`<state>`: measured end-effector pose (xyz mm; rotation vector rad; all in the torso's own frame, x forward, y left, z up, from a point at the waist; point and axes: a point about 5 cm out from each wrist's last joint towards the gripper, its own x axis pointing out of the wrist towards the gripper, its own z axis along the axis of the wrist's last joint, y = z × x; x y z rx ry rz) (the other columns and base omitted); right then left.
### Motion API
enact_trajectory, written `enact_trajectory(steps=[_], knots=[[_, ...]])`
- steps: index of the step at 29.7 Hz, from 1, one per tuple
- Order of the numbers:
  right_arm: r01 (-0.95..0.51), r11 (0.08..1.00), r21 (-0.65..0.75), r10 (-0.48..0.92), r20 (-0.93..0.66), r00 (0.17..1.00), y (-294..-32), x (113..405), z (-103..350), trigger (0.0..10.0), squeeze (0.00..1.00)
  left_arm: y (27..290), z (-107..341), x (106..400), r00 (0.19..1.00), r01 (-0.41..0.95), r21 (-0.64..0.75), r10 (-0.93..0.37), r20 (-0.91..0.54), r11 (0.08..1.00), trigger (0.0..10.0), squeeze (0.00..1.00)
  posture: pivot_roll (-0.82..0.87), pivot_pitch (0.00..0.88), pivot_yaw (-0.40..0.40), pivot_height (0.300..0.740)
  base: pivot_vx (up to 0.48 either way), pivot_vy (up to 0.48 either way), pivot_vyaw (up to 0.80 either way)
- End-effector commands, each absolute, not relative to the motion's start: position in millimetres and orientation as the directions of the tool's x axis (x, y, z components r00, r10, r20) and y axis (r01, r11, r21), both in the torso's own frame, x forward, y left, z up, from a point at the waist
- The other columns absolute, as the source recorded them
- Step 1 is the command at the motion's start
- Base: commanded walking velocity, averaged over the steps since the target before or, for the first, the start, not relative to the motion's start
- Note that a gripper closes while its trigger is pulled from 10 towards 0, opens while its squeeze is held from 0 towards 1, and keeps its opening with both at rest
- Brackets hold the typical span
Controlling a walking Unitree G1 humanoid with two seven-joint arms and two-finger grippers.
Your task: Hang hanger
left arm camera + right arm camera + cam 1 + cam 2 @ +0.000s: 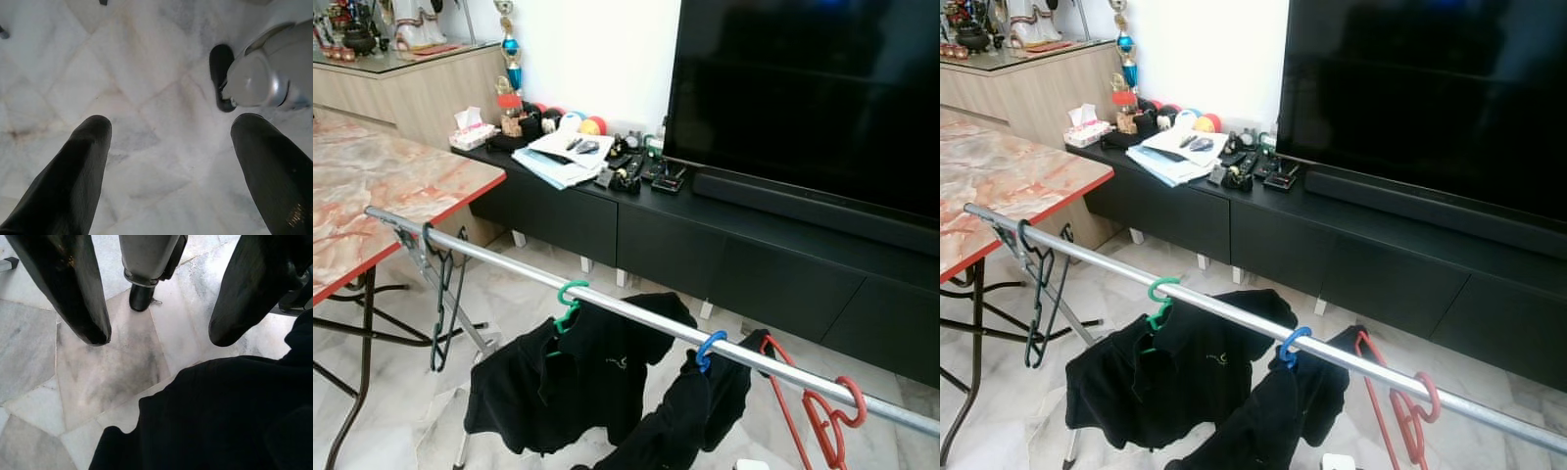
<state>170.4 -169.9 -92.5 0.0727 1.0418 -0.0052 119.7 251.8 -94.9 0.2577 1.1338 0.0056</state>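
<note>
While both arms hang low, nothing is gripped yet: the left gripper (pixel 166 147) points at bare marble floor (pixel 146 73) with its two fingers spread wide and nothing between them, and the right gripper (pixel 156 328) is likewise released, its fingers apart above the floor with a fold of black garment (pixel 220 416) below them.

Across the lower half of the left eye view a metal rail (pixel 636 318) runs from middle left down to lower right. It already carries a black hanger (pixel 440 294) at its left end beside the red-edged table (pixel 401 186), a green hanger (pixel 570 299) and a blue hanger (pixel 708 351) near the centre, each holding a black shirt (pixel 568 377), and a red hanger (pixel 827 416) at lower right, empty and hooked on. The task seems to be at its start or just between hangers; which hanger is meant cannot be told.

To do the step well, I would:
- choose the bare stretch of rail between the black and green hooks, or between blue and red, so hooks do not crowd.
- grasp a hanger by its neck, just under the hook, keeping the hook opening turned toward the rail.
- lift the hook above the rail, then lower it straight, releasing only once it sits.
- avoid brushing the hung shirts, which may slide along the sloping-looking rail.
</note>
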Motion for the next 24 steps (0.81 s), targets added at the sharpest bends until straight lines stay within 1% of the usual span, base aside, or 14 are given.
enact_trajectory(steps=[1,11,22,24], knots=[[0.047,0.997,0.064,0.032,-0.865,0.501,-167.9,169.7,-93.0,10.0,0.00,248.9,-97.1,117.0,0.400,0.130,0.207,0.139,-0.906,0.970,10.0,0.00,0.21,0.000,-0.018,0.740,0.000,0.319,0.00],[0.052,0.997,0.065,0.030,-0.864,0.503,-168.6,170.3,-92.7,10.0,0.00,229.5,-96.1,137.3,0.424,0.138,0.194,0.119,-0.898,0.971,10.0,0.00,0.21,0.000,-0.018,0.740,0.000,0.321,0.00],[0.059,0.996,0.064,0.025,-0.864,0.503,-169.0,169.7,-93.0,10.0,0.00,213.6,-96.7,145.7,0.438,0.146,0.184,0.103,-0.893,0.972,10.0,0.00,0.20,0.000,-0.017,0.740,0.000,0.321,0.00],[0.060,0.996,0.063,0.024,-0.864,0.503,-169.1,169.7,-92.9,10.0,0.00,216.4,-96.8,143.8,0.436,0.144,0.186,0.107,-0.894,0.972,10.0,0.00,0.20,0.000,-0.017,0.740,0.000,0.321,0.00]])
